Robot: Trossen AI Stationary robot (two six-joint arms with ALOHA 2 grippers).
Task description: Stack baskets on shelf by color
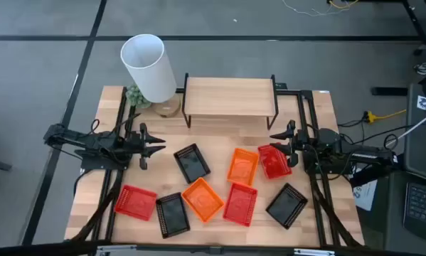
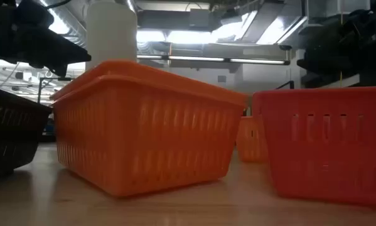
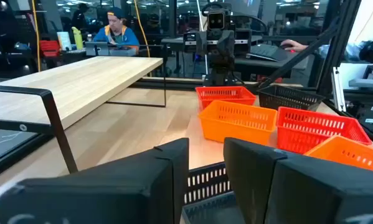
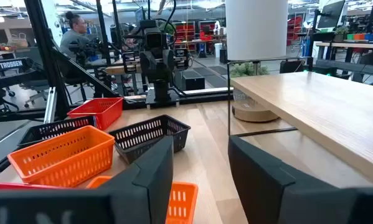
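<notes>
Left hand (image 1: 158, 148) released, hovering over tabletop (image 1: 220, 139) left of centre; right hand (image 1: 277, 143) released too, beside a red basket (image 1: 274, 160). Baskets lie scattered on tabletop in front of shelf (image 1: 230, 97), which carries nothing.

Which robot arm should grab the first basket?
Probably the right. Its open hand sits right beside a red basket, while the left hand, also open, is a bit farther from the nearest black basket.
</notes>
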